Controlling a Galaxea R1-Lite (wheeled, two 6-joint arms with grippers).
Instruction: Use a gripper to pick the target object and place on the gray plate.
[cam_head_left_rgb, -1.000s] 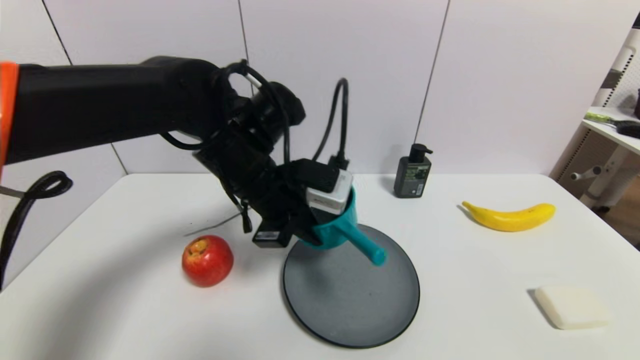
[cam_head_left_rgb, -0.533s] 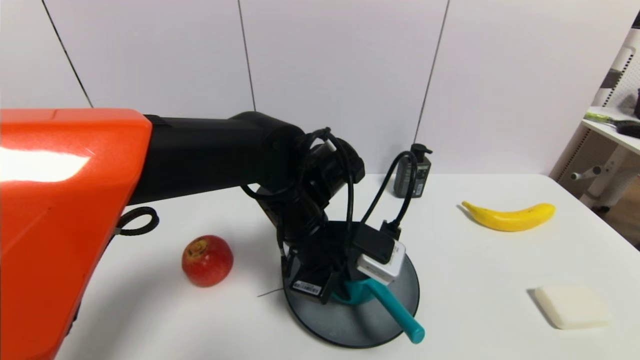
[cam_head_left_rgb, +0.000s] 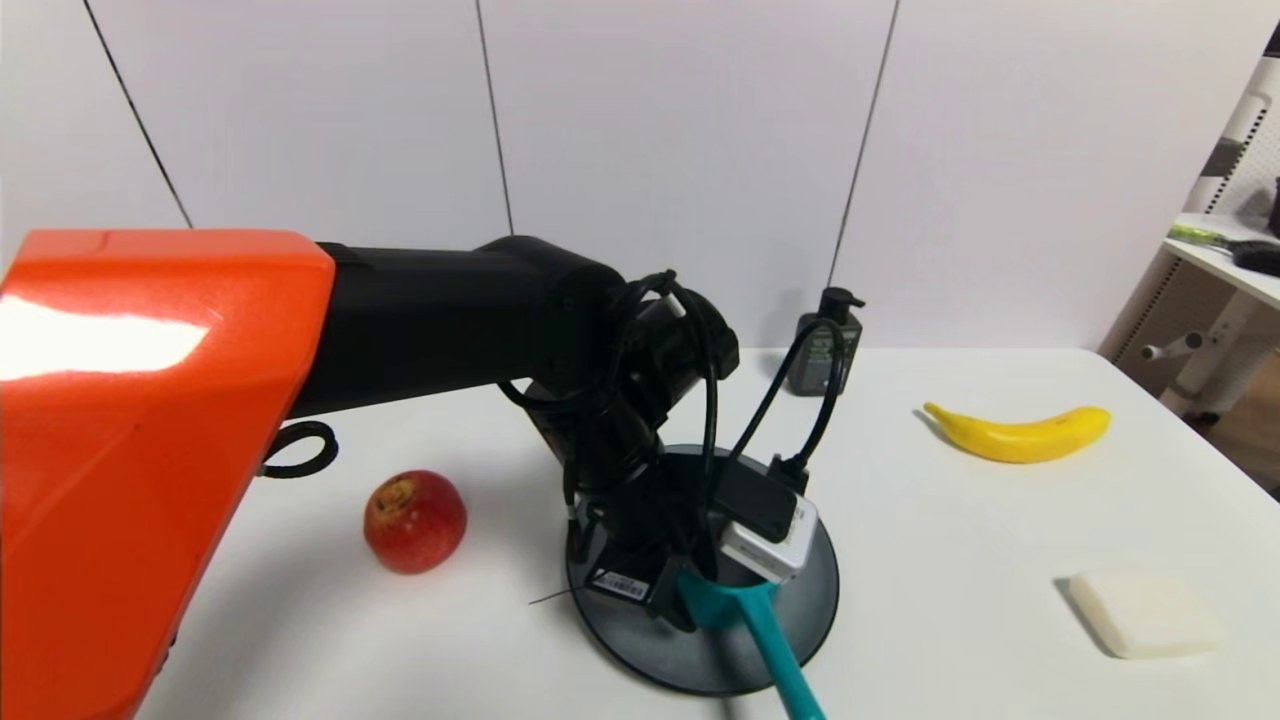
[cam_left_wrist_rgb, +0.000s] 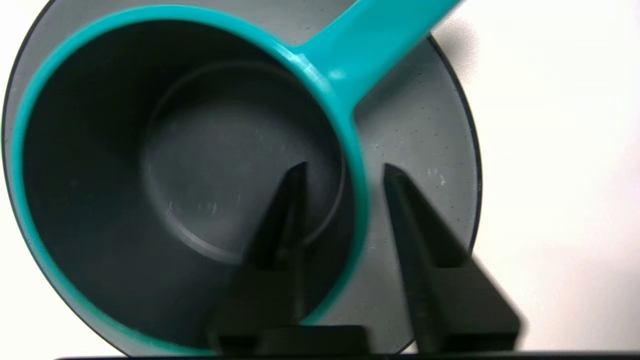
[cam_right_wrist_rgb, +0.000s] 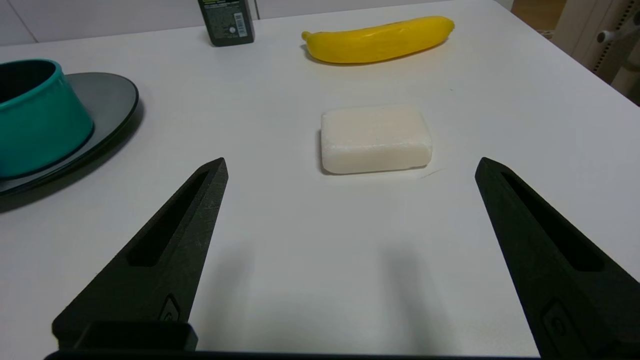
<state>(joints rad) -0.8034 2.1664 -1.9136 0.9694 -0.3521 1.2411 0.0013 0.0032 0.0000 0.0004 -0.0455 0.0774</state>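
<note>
The teal saucepan (cam_head_left_rgb: 722, 606) stands upright on the gray plate (cam_head_left_rgb: 812, 600), its handle (cam_head_left_rgb: 778, 655) reaching past the plate's near rim. My left gripper (cam_head_left_rgb: 690, 592) is low over the pan. In the left wrist view the left gripper (cam_left_wrist_rgb: 342, 170) is open astride the pan's wall (cam_left_wrist_rgb: 357, 200), one finger inside the dark bowl, one outside over the plate (cam_left_wrist_rgb: 425, 130), with gaps on both sides. My right gripper (cam_right_wrist_rgb: 351, 161) is open and empty, low over the table to the right; its view shows the pan (cam_right_wrist_rgb: 40, 120) resting on the plate (cam_right_wrist_rgb: 112, 95).
A red apple (cam_head_left_rgb: 415, 520) lies left of the plate. A dark pump bottle (cam_head_left_rgb: 825, 345) stands at the back, a banana (cam_head_left_rgb: 1020, 432) at the right, and a white soap bar (cam_head_left_rgb: 1143, 613) at the near right, just ahead of the right gripper (cam_right_wrist_rgb: 376, 137).
My left arm has carried the pan from above the plate's far edge down onto the plate. The handle has swung toward the near edge, and the fingers now stand clear of the wall.
</note>
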